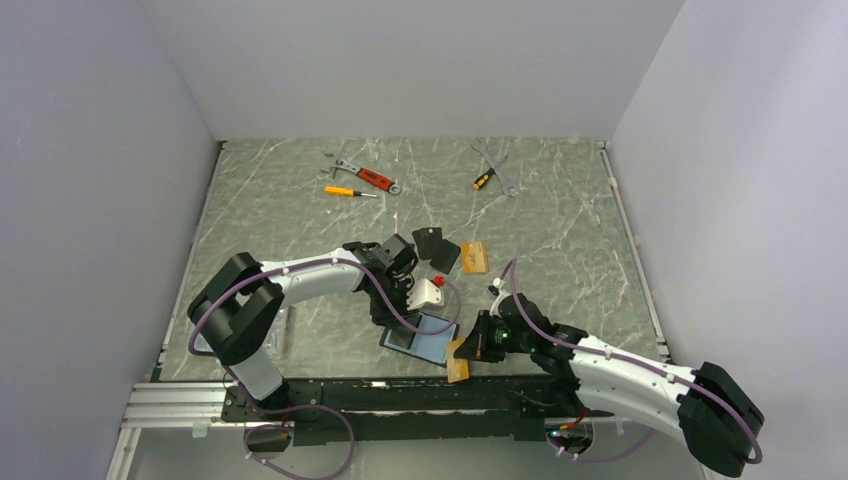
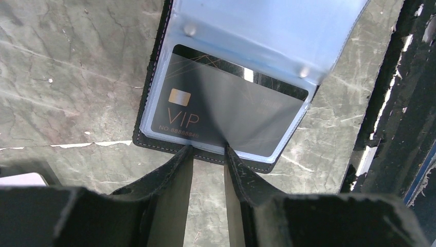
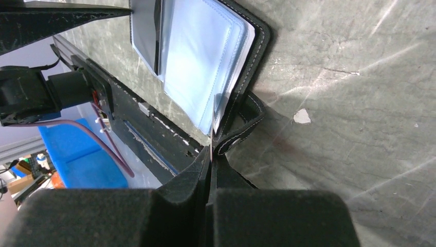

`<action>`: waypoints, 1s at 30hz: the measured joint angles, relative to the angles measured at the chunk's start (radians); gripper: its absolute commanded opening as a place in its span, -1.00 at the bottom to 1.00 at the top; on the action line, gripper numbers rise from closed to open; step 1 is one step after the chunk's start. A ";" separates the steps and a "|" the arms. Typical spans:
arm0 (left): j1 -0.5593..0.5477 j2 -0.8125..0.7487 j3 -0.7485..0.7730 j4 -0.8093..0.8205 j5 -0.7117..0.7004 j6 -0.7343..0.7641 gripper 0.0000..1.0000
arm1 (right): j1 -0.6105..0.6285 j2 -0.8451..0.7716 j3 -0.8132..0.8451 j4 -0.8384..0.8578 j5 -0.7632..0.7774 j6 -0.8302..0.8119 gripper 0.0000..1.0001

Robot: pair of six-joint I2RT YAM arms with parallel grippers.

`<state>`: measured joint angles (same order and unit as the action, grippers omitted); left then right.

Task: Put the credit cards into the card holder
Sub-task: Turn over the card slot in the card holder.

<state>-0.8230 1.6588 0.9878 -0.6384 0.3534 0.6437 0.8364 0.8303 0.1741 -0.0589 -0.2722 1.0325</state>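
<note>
Pinches gold-orange card with right hand point(image 3: 212, 150); holds left hand point(image 2: 208, 151) slightly apart, black card point(image 2: 231, 108) straight ahead, long edge crosswise.

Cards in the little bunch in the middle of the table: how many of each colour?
Black cards: 2
Gold-orange card: 1
Total: 3
</note>
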 measured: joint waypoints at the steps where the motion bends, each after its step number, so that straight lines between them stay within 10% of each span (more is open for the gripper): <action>1: 0.000 0.000 0.000 -0.001 -0.001 0.000 -0.33 | 0.000 0.000 -0.003 0.000 0.000 0.000 -1.00; 30: -0.001 -0.008 0.000 -0.011 -0.004 0.004 -0.35 | -0.003 0.083 -0.017 0.094 -0.034 0.007 -1.00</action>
<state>-0.8238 1.6508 0.9878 -0.6495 0.3492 0.6476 0.8337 0.9134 0.1574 0.0349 -0.3061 1.0397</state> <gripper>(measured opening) 0.331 0.009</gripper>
